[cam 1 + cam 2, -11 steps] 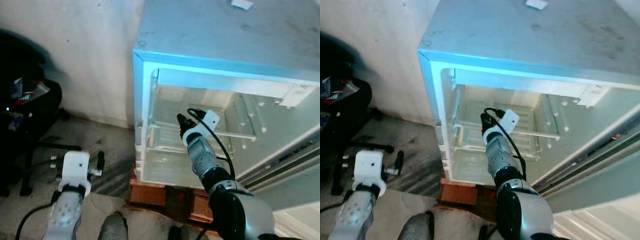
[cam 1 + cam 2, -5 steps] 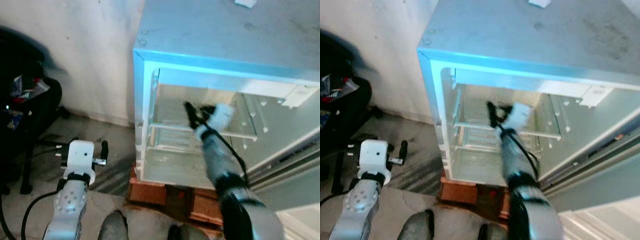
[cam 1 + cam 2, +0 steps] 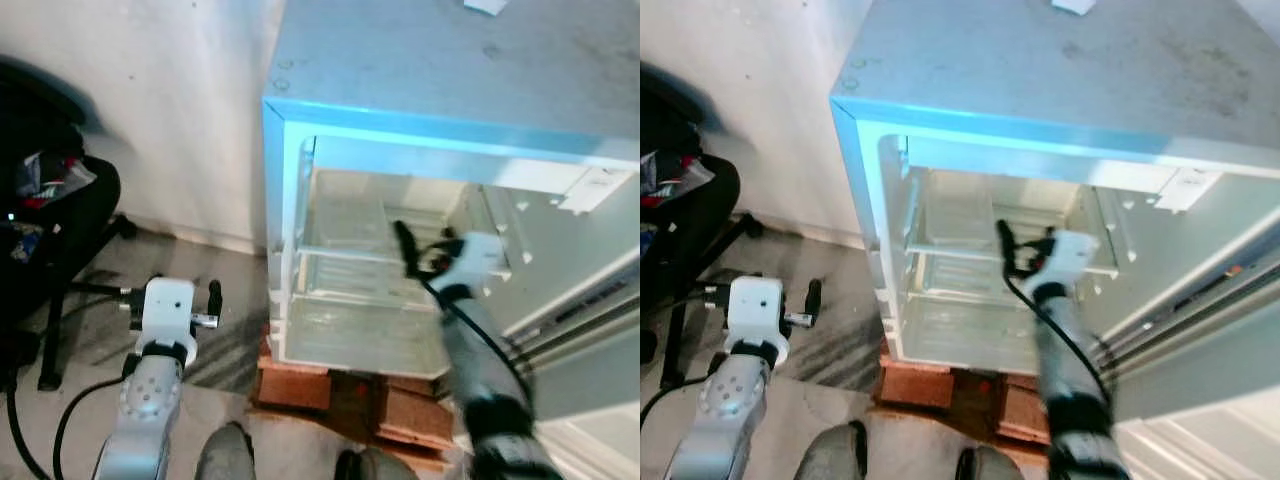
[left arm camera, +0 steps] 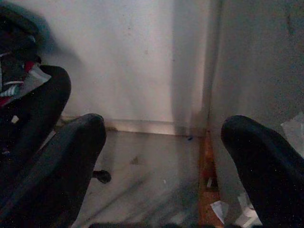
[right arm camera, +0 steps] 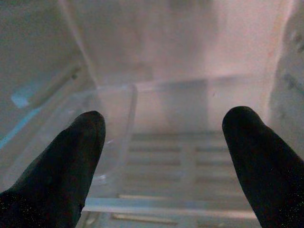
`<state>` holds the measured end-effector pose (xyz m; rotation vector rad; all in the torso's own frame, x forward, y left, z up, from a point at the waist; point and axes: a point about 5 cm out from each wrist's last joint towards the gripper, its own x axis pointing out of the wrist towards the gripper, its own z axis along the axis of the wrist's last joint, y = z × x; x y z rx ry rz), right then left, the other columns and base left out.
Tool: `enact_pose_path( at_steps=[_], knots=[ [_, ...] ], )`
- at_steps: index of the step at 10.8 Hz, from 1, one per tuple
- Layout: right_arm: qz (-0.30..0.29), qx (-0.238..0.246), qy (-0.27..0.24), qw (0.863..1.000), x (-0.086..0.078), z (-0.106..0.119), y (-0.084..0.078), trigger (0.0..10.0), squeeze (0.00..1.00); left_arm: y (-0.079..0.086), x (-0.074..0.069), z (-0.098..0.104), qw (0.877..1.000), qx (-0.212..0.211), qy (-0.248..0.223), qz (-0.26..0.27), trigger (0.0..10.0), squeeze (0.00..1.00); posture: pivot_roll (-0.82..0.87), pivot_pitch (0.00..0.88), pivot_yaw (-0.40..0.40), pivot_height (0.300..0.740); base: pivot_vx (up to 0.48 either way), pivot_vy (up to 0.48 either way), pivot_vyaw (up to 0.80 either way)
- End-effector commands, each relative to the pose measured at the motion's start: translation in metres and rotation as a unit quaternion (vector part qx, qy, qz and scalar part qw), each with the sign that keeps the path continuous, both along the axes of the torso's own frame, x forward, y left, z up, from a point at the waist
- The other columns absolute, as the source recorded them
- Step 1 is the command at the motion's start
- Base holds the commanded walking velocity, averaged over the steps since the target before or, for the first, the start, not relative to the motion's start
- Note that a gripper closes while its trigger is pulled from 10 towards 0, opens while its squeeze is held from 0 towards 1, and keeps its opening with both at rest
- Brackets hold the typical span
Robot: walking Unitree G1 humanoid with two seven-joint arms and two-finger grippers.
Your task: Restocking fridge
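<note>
Now the fridge [image 3: 420,70] fills the upper right of the head view, its door open. At centre right, the right gripper [image 3: 415,255] reaches into its compartment above the clear shelf [image 5: 180,152], fingers spread and empty. Lower left, the left gripper [image 3: 172,297] hangs open over the floor [image 4: 142,175].

Fridges: one small fridge [image 3: 450,70] stands before me, door open, raised on bricks.
Bricks: I count at least two under it [image 3: 295,385], [image 3: 410,415].
Shelves: two clear shelves inside, upper [image 3: 960,250] and lower [image 3: 960,295].
Grippers: two of mine, the right gripper [image 3: 420,250] at the fridge mouth, the left gripper [image 3: 170,300] over the floor.
Chairs: one black chair [image 3: 50,220] by the wall.
Scraps on the fridge top: one white piece [image 3: 487,6].
</note>
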<state>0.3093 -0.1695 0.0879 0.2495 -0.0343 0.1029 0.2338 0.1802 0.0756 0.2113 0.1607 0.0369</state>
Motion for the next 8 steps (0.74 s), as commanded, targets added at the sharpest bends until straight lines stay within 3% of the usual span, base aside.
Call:
enact_pose_path(
  at_steps=[1,3,4,6,8],
  knots=[
    [0.003,-0.017,-0.004,1.0,-0.004,0.003,-0.002,10.0,1.0,-0.002,-0.003,-0.003,1.0,-0.002,0.002,0.002,10.0,0.0,0.21,0.123,-0.092,0.74,0.0,0.0,0.0],
    [0.024,-0.062,-0.013,0.998,-0.027,0.002,0.001,10.0,0.95,-0.006,-0.001,-0.005,1.0,0.002,0.002,-0.006,10.0,0.0,0.2,0.098,-0.098,0.74,0.0,0.0,0.0],
    [0.03,-0.066,-0.009,0.997,-0.032,-0.001,0.004,10.0,0.0,-0.007,0.005,-0.004,1.0,0.005,-0.002,-0.011,10.0,0.0,0.19,0.075,-0.09,0.74,0.0,0.0,0.0],
    [0.035,-0.087,-0.014,0.995,-0.038,0.001,0.007,10.0,0.0,-0.006,0.013,-0.001,1.0,0.01,-0.011,-0.015,10.0,0.0,0.18,0.063,-0.071,0.74,0.0,0.0,0.0],
    [0.0,-0.084,0.002,0.997,-0.047,-0.005,-0.004,10.0,0.0,-0.003,0.016,0.001,0.999,0.033,-0.015,-0.033,10.0,0.0,0.15,0.067,-0.043,0.74,0.0,0.0,0.0]
  ],
)
